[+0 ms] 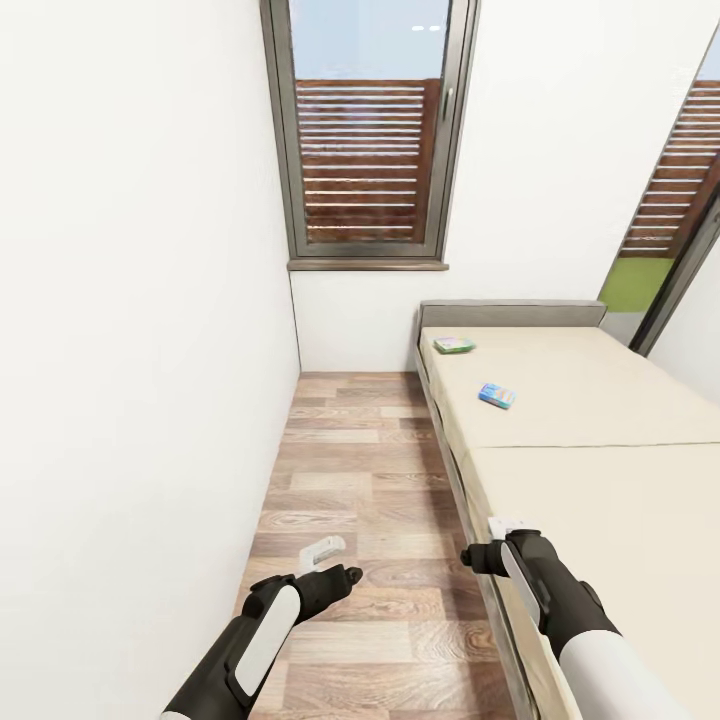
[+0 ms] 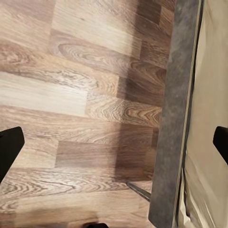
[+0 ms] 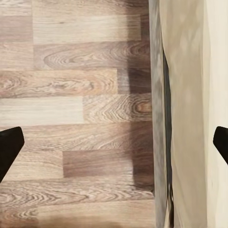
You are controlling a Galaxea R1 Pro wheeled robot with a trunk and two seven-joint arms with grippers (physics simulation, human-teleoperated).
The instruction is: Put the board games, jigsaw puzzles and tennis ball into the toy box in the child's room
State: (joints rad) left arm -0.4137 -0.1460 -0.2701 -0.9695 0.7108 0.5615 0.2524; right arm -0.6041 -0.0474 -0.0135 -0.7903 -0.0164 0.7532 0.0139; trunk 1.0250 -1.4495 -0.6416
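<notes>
A white wall [image 1: 130, 300] runs along the far left, and a strip of wood-plank floor [image 1: 360, 480] lies between it and the bed [image 1: 600, 480]. Over that floor, left of the bed, hangs the left gripper [image 1: 325, 562], pointing down; in its wrist view the two dark fingertips [image 2: 9, 147] stand wide apart at the picture's edges with nothing between them, the floor and the grey bed frame [image 2: 173, 118] below. At the head of the floor strip, a tall grey-framed window [image 1: 368, 130] is set in the far wall, brown slats showing behind the glass.

The right gripper [image 1: 500, 540] hangs over the near left edge of the bed. Its fingertips [image 3: 9, 147] are likewise spread wide and empty, with the floor and the mattress side beneath.

On the bed's far section, near the grey headboard [image 1: 510, 314], lie two board games: a green-edged box [image 1: 454, 345] close to the headboard and the bed's left edge, and a smaller blue box [image 1: 497, 396] a little nearer and further right, apart from the first. Both lie flat on the beige mattress, well away from both grippers.
</notes>
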